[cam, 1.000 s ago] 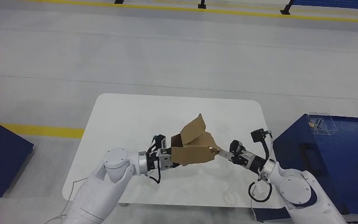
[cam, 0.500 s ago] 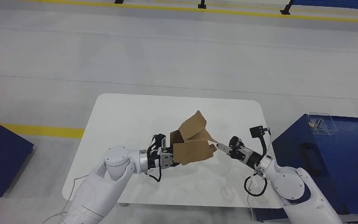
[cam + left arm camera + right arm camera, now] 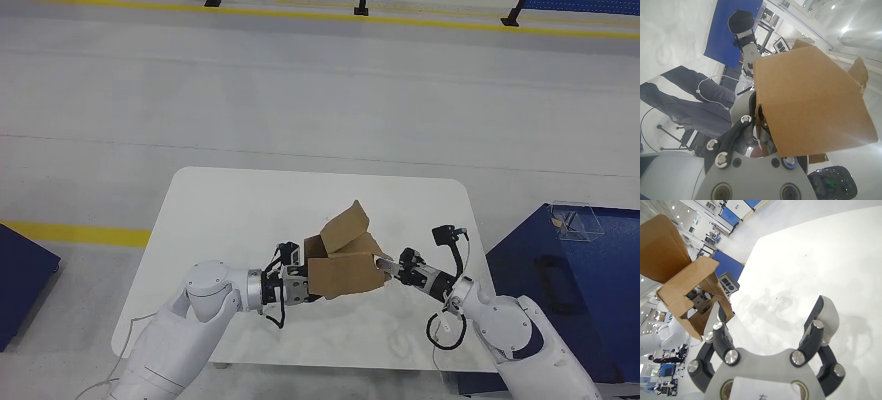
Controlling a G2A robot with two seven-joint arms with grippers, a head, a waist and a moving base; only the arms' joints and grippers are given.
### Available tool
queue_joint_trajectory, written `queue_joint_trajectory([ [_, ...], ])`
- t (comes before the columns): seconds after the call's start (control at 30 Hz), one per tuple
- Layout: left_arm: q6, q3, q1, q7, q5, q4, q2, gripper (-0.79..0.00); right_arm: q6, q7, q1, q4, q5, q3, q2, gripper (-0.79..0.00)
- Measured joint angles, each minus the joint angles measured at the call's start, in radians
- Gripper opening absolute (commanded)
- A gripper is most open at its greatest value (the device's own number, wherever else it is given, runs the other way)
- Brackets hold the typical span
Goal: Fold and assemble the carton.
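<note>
Carton (image 3: 345,265) at mid-frame in top view, held over table (image 3: 220,215), half-formed, flaps loose. Left gripper (image 3: 298,284) clamped on its wall. Right gripper (image 3: 768,311) spread wide, one finger against open end. Risk: a sideways push twists carton out of the single grip or crumples a flap.

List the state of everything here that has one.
Brown cardboard carton: opened into a tube, both ends open, flaps unfolded.
Left gripper: shut on the carton's wall.
Right gripper: open, one finger against the carton's open end.
</note>
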Motion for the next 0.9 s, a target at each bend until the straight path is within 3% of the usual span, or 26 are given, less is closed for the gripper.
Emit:
queue_joint_trajectory([
  [0.23,-0.034,-0.009,0.001,0.009,-0.007,0.002,0.002,-0.785,0.009,0.051,0.017,0.016,-0.057,-0.062,-0.008,0.000],
  [0.4,-0.038,0.001,-0.003,0.008,-0.006,0.012,0.001,-0.785,0.007,0.024,0.019,0.015,-0.099,-0.087,-0.014,0.000],
  [0.73,-0.056,-0.002,-0.003,-0.002,0.006,0.010,0.005,-0.785,-0.028,0.027,-0.017,-0.022,-0.005,0.015,-0.006,0.000],
  [0.9,-0.079,-0.010,0.008,0.044,0.042,0.003,0.009,-0.785,-0.055,0.034,-0.079,-0.085,0.021,0.071,0.001,0.000],
])
